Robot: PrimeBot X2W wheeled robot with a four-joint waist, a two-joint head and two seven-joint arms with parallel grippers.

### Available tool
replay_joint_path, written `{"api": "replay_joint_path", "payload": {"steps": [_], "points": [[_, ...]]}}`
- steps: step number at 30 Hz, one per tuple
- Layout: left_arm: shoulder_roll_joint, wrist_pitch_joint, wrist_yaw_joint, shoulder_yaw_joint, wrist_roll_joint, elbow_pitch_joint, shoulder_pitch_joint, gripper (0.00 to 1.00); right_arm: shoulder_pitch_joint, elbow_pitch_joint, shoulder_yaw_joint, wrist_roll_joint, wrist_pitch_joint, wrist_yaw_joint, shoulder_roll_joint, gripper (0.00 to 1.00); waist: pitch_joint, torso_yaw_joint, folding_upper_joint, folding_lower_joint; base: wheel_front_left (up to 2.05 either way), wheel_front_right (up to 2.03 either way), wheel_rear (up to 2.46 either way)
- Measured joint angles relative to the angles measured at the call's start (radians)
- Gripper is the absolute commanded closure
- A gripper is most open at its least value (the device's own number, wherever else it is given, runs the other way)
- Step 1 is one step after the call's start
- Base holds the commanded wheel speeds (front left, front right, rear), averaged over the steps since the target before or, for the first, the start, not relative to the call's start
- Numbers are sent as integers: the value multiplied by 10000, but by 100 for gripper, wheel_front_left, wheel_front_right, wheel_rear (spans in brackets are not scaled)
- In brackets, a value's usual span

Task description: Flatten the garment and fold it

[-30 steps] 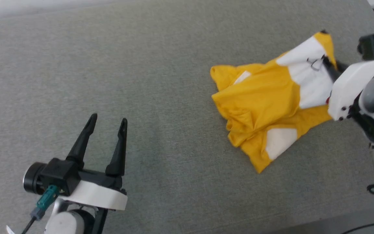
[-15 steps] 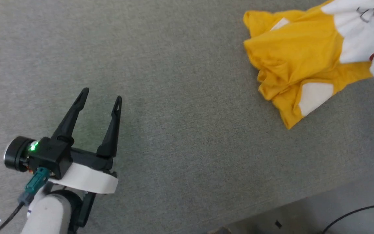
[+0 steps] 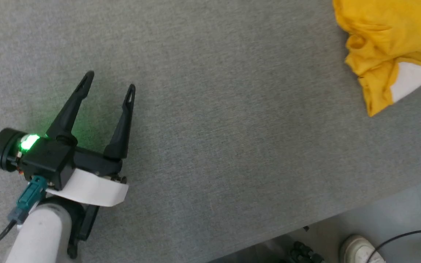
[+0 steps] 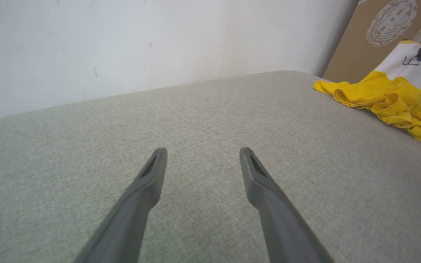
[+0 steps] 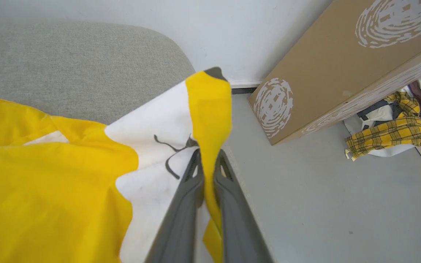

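From the head view, the grey fabric worktop [image 3: 232,128] lay wide and bare across the middle. Its near edge ran slantwise at the lower right, and below it were the pale floor [image 3: 408,208], a white shoe [image 3: 358,252] and a dark cable [image 3: 411,235]. The left claw [image 3: 110,80] stood at the near left with its two dark fingers spread well apart and nothing between them. It was well away from the garment [image 3: 378,44], which sat bunched at the far right, cut off by the frame, close to the worktop's right edge.

In the left wrist view, the left claw's fingers were parted over plain grey fabric. How high they were over it was unclear, and the angle left contact uncertain. Open surface ran ahead to the far edge at a white wall [image 4: 122,47]. The garment was heaped at the right in yellow folds, with a white patch lifted above them, and a brown cardboard box [image 4: 378,36] stood behind it.

In the right wrist view, the right claw [image 5: 209,155] had its fingers pressed together on a raised fold of the garment, a yellow strip beside a white patch with black lines. The rest of the shirt lay to the left on the worktop, with the rounded far corner bare behind it. To the right, the floor lay open as far as the cardboard box, with a heap of checked cloth [image 5: 389,135] beyond it.
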Motion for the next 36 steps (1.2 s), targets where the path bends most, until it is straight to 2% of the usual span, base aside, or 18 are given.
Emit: {"api": "replay_joint_path", "payload": {"steps": [2,3,5,6,15,24,30,36], "points": [[13,0,0,-21,44,-46,-106,0,-93,362,-236,-144,-201,0,150,100,155,67,0,0,0,0,0],[21,0,0,-27,67,-63,-132,0,-147,537,-347,-261,-278,0,205,87,213,111,0,1,0,0,0],[40,2,0,-50,98,-79,-137,0,-249,819,-558,-477,-449,0,286,35,289,209,0,0,0,0,0],[50,2,0,-52,98,-84,-143,0,-323,943,-650,-600,-552,0,318,0,317,255,1,-1,0,0,0],[65,-27,27,-56,94,-15,-250,0,-637,1732,-980,-1298,-1001,0,422,0,132,394,0,-1,0,0,0],[-96,-408,213,-73,-84,387,-202,0,-599,1756,-1210,-1235,-1522,0,535,0,-581,437,0,-2,0,0,0],[-341,-817,462,48,-284,771,147,0,198,1181,-1014,-514,-2065,0,1043,0,-1237,558,0,-2,0,0,0],[-700,-1429,842,155,-372,1172,519,0,1664,-343,-677,322,-2700,0,1486,0,-2008,782,0,-3,0,0,0]]}}
